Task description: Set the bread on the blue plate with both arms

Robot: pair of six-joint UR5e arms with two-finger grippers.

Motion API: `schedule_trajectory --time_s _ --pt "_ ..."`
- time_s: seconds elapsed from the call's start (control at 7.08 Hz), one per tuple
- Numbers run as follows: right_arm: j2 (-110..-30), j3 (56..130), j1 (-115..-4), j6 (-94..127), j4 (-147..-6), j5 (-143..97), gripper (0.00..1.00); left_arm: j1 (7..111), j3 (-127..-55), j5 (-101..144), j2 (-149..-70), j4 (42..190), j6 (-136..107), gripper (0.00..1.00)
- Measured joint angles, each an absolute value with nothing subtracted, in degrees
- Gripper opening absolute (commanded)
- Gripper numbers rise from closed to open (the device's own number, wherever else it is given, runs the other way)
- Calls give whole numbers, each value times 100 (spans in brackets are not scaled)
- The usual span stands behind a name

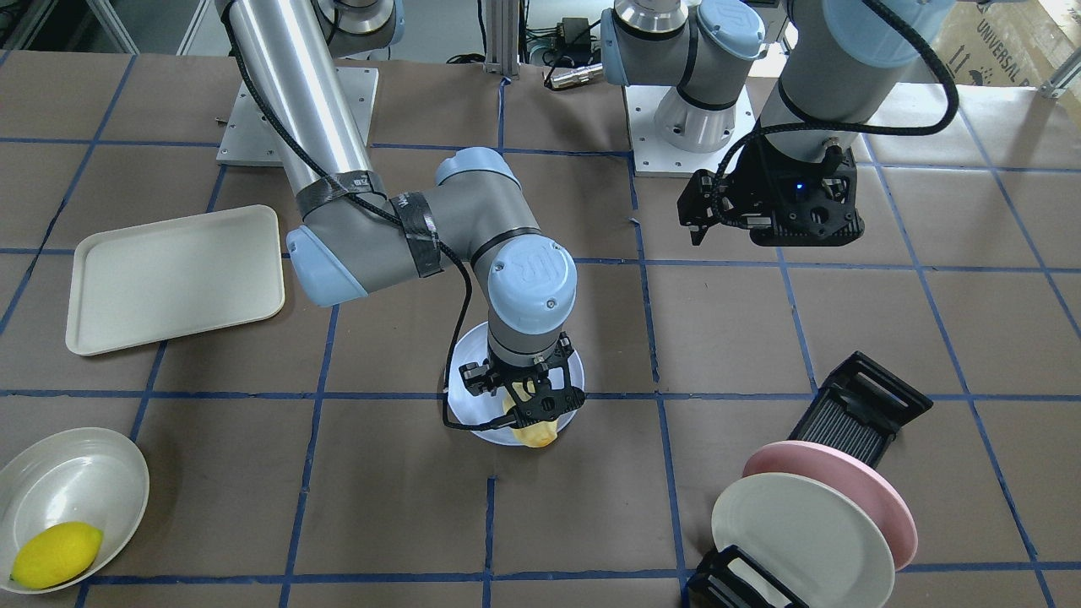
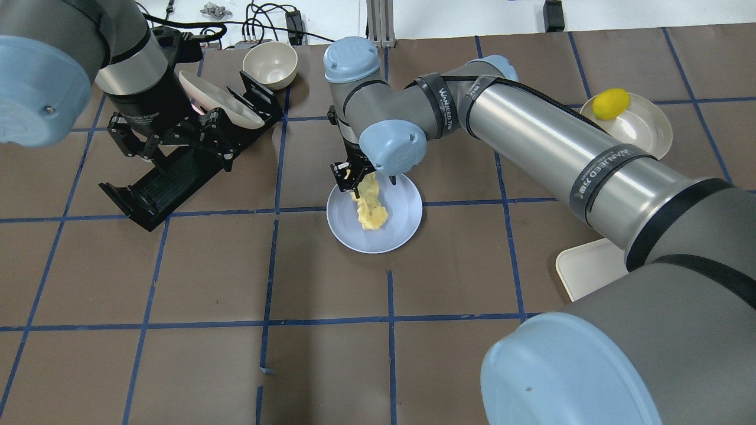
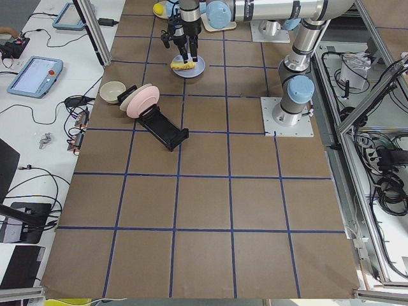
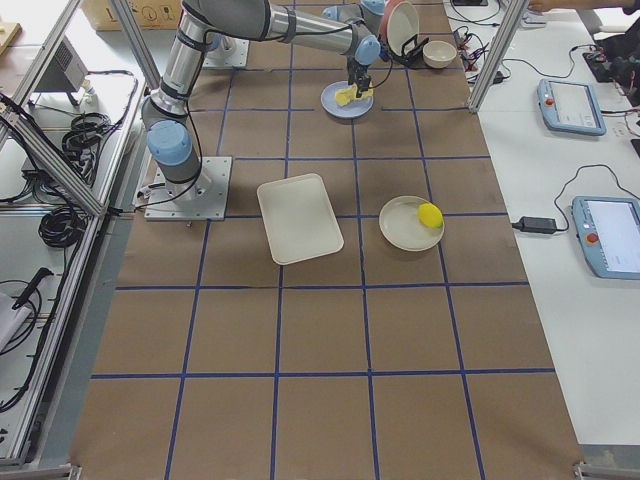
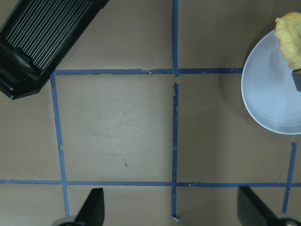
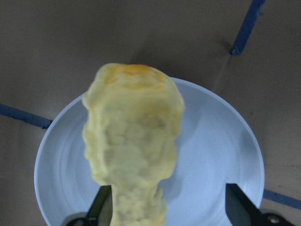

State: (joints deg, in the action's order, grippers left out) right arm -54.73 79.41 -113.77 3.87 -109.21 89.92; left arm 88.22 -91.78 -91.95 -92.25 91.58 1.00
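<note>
The bread point(image 2: 370, 206) is a pale-yellow bumpy loaf on the blue plate point(image 2: 401, 224) in the middle of the table. It also shows in the front view point(image 1: 535, 433), with one end reaching the plate's rim point(image 1: 469, 363). My right gripper point(image 1: 528, 397) hangs over the loaf's far end. In the right wrist view the bread point(image 6: 134, 150) sits between wide-apart fingers point(image 6: 235, 202); the right finger is well clear of it, so the gripper is open. My left gripper point(image 2: 177, 147) is open and empty, raised near the black rack; its view shows the plate point(image 5: 273, 99) at the right edge.
A black dish rack point(image 1: 844, 405) holds a pink plate point(image 1: 878, 490) and a cream plate point(image 1: 802, 540). A cream tray point(image 1: 173, 274) lies on the robot's right side. A bowl point(image 1: 67, 473) holds a lemon point(image 1: 55, 553). A small bowl point(image 2: 270, 62) stands behind the rack.
</note>
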Motion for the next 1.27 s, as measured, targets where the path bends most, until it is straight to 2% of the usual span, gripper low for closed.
schedule_trajectory --time_s 0.14,0.56,1.27 --pt "-5503 7919 -11295 387 -10909 8994 92 8818 -9174 -9195 -9227 9157 106 100" --pt "-5970 7963 -10730 352 -10433 8974 93 8815 -9172 -9210 -9224 9120 112 100" --pt "-7574 8284 -9672 69 -9020 9188 96 8817 -9161 -9188 -9217 9115 106 100"
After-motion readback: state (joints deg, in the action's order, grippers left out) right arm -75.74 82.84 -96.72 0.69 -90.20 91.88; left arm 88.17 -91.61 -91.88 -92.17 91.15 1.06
